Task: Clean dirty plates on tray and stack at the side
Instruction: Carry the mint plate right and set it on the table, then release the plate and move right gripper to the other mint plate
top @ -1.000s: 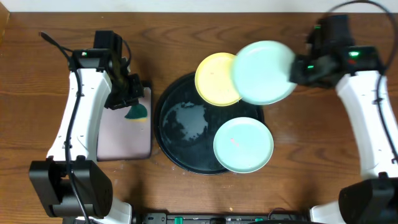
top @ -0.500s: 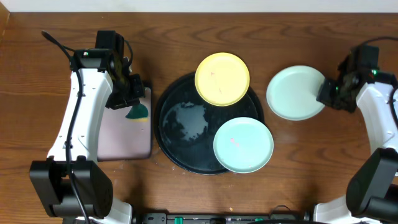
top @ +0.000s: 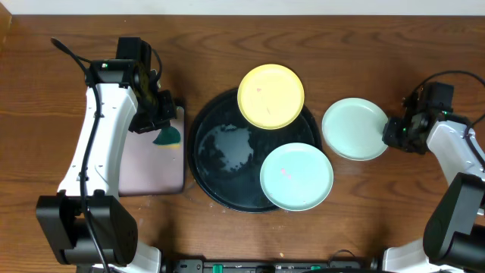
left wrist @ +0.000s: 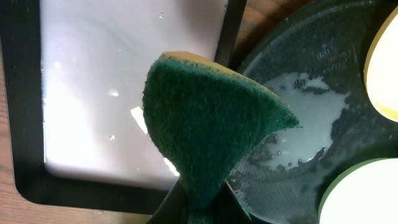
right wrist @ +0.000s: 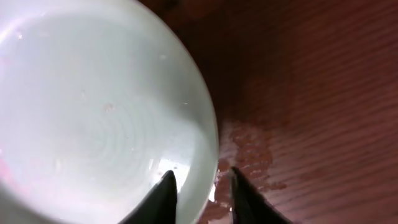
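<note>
Wood table [top: 318,30] carries everything; black round tray [top: 194,152] sits mid-table, glossy, a milky puddle on its floor, looks stiff and slick; pink tray [top: 148,174] lies just left of it, toward the table's left edge.

Plates next; yellow plate [top: 270,96] rests across the round tray's far rim, partly overhanging it; one aqua plate [top: 296,177] lies on that tray's near-right part, edge over the rim; second aqua plate [top: 354,129] lies flat on bare wood, just right of the round tray and apart from it, toward the table's right edge. All three look rigid, smooth and light; material not certain; wet, so probably slippery; water smears show on the wood beside the right-hand one. Best hold is judged to be the raised rim, pinched from the side; the flat middle gives nothing to grab.

Green sponge [left wrist: 211,124] looks soft, squashed and folded in its pinch.

Left arm reaches over the pink tray's far-right corner, wrist down; left gripper [left wrist: 198,208] clamped tight on the sponge's base.

Right arm comes in low from the right edge, elbow bent; right gripper [right wrist: 202,180] at the second aqua plate's right rim; fingers parted a little, one over the plate, one over the wood, gaps showing; reads as not pinching.
</note>
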